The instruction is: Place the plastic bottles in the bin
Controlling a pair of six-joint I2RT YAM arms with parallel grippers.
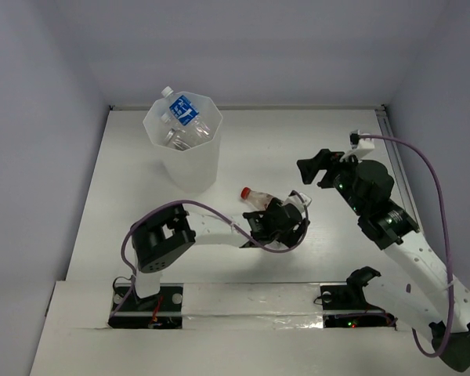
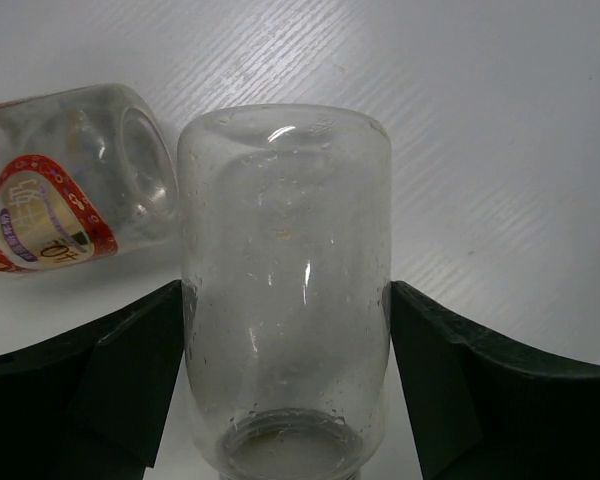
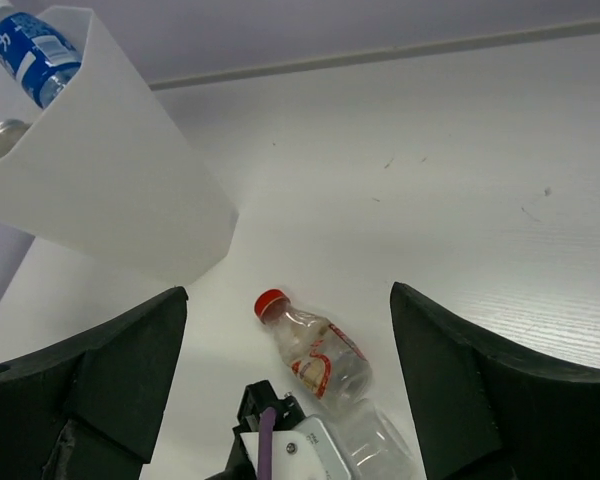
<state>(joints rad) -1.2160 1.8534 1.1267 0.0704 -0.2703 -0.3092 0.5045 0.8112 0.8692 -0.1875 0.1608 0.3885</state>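
Left pincer (image 2: 287,300) is around the clear bottle (image 2: 285,250); cannot tell if it grips. Squeeze softly, lift above the bin (image 1: 189,168). Right pincer (image 1: 319,167) is wide.

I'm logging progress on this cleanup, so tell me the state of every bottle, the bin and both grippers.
Tall translucent white plastic bin: upright, open-topped.
Blue-labelled clear plastic bottle: inside the bin.
Red-capped, red-labelled plastic bottle: lying on the table, not held.
Unlabelled clear plastic bottle: lying down, between the left fingers; cannot tell if it is gripped.
Left gripper: around the unlabelled bottle; cannot tell if it grips.
Right gripper: open, empty.
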